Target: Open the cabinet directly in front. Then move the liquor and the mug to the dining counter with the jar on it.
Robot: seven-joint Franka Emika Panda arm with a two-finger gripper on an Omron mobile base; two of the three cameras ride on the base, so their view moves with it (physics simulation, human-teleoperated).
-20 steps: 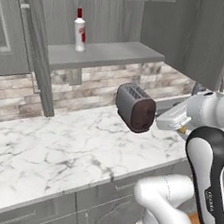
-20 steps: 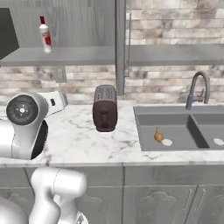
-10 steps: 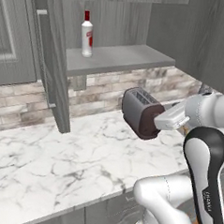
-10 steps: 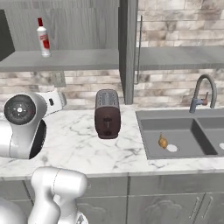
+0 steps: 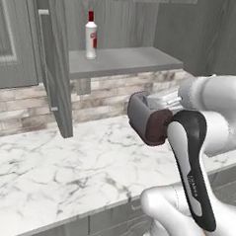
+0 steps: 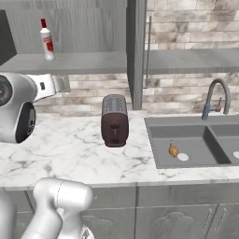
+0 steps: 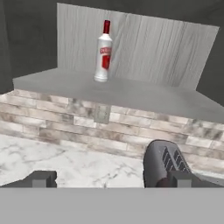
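One step done imo: cabinet (image 5: 56, 71) doors open, liquor (image 7: 103, 53) on its shelf. Gripper (image 7: 109, 180) fingers spread, empty; both moves left, can't spot mug.

Liquor (image 5: 91, 35) (upright) on cabinet shelf (image 5: 124, 61)

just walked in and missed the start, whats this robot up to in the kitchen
The white arm is working at the cabinet above the marble worktop. Its doors stand open, and the liquor stands upright on the grey inner shelf. The gripper sits high over the worktop near the toaster, pointed forward and slightly down, below the bottle, jaws wide apart and holding nothing. Nothing has been picked up yet.
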